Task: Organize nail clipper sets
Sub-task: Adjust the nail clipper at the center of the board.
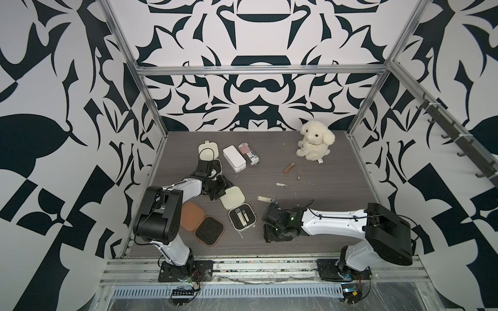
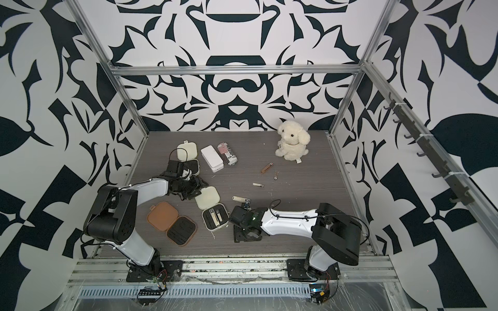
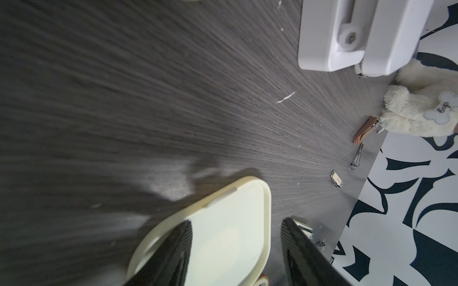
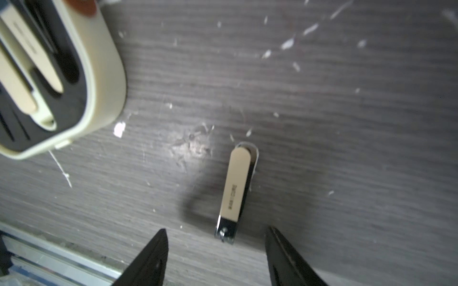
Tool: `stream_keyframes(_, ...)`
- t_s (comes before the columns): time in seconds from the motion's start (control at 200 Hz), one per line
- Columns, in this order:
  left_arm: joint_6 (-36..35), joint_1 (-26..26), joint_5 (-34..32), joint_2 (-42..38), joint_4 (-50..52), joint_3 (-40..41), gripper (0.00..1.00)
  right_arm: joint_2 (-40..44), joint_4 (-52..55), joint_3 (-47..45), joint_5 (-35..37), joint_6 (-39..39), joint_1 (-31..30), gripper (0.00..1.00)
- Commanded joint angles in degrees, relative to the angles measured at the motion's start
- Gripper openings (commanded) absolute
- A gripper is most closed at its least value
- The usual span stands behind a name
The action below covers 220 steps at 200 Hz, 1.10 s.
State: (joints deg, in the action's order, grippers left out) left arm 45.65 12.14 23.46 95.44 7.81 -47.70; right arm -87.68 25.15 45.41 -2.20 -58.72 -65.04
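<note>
Three nail clipper cases lie open on the left of the table: a cream one at the back [image 1: 208, 150], a cream one [image 1: 242, 219] holding clippers with its lid [image 1: 233, 198] flat, and a tan-brown one [image 1: 202, 222]. My left gripper [image 1: 219, 188] hovers open over that lid [image 3: 223, 235], one finger above it and the other past its edge. My right gripper [image 4: 216, 229] is open just above the table, and the near end of a cream-handled clipper [image 4: 238, 190] lies between its fingertips. Three smaller clippers, one of them brown [image 1: 288, 168], lie loose mid-table.
A white rectangular box [image 1: 234, 159] and a striped can [image 1: 249, 153] lie at the back left. A plush dog [image 1: 315, 140] sits at the back right. Metal frame posts stand at the table's corners, and a rail [image 4: 62, 257] runs along its front edge.
</note>
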Motion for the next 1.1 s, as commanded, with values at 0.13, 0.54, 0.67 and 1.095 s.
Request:
stream_keyframes(0.13, 0.06, 0.01, -1.17, 0.82, 1.58, 2.26, 0.62, -2.63, -1.62, 1.00, -2.23, -0.43, -0.75, 0.67)
stream_keyframes(0.54, -0.12, -0.01, -1.24, 0.81, 1.85, 2.44, 0.62, -8.27, -7.53, 7.10, -4.76, 1.32, -0.38, 0.67)
stream_keyframes(0.67, -0.12, -0.01, -1.25, 0.64, 1.85, 2.36, 0.62, -7.23, -4.04, 9.35, -3.68, 4.61, 0.58, 0.66)
stream_keyframes(1.095, -0.12, -0.01, -1.28, 0.87, 2.18, 1.90, 0.62, -2.64, -0.93, 10.21, -5.19, 18.25, 10.54, 0.66)
